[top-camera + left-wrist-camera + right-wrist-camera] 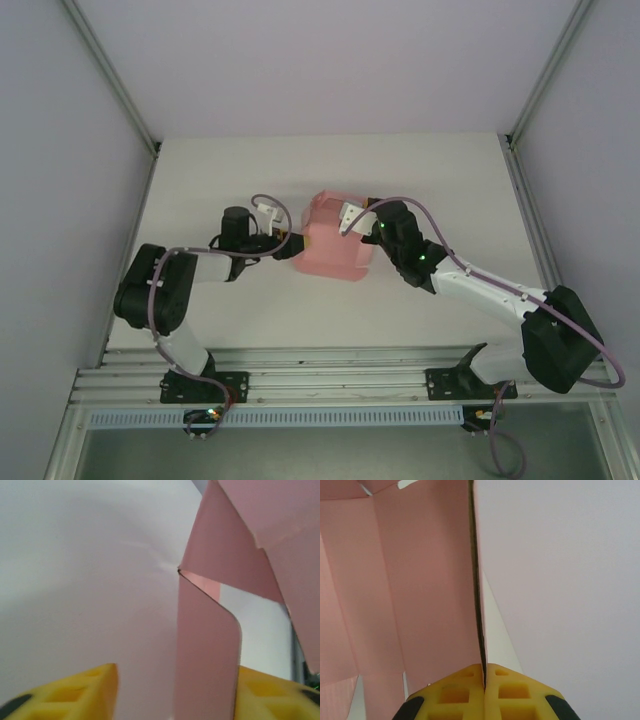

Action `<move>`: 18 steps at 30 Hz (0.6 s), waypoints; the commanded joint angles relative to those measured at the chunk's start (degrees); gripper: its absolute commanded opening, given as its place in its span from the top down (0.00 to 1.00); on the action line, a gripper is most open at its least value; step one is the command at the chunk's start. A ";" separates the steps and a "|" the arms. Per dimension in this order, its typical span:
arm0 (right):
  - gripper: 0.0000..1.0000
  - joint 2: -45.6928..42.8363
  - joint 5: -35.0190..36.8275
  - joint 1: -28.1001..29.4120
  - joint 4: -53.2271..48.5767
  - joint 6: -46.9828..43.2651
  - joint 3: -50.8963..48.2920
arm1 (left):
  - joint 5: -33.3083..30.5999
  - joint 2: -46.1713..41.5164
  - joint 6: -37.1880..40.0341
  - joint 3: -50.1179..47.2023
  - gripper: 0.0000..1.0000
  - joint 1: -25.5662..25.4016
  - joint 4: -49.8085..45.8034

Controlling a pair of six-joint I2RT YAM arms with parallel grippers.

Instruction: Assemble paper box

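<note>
When observed from the top external camera, the paper box (333,250) sits near the middle of the white table (230,170), partly folded, with its walls raised. The left gripper (288,243) meets the box at its left edge, and the right gripper (350,222) reaches over the far right corner of the box. Both arms extend inward from their bases toward the box. At the left wrist camera, the left gripper (177,680) stands released: its two yellow fingers (75,692) are well apart at the bottom of the frame. A pink flap (207,650) with a rounded corner rises between them, just beside the right-hand finger and clear of the other one. Further pink panels of the box slope overhead at the upper right. At the right wrist camera, the right gripper (484,672) is clenched on a wall of the box: its yellow fingers (450,695) press together with the thin card edge (479,605) between them, and the inner face of the box extends away to the left.
</note>
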 commanded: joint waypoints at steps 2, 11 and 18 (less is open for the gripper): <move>1.00 -0.52 -1.53 -0.30 -0.94 2.41 -0.57 | 5.26 2.38 -5.96 -1.14 0.81 0.22 13.31; 1.00 -1.32 -2.45 -1.13 -1.72 3.50 -1.68 | 11.43 6.86 -18.85 -4.38 1.00 3.23 34.88; 1.00 -0.99 -2.39 -1.26 -2.87 3.51 -1.47 | 9.60 4.69 -16.53 -3.30 0.65 3.63 27.55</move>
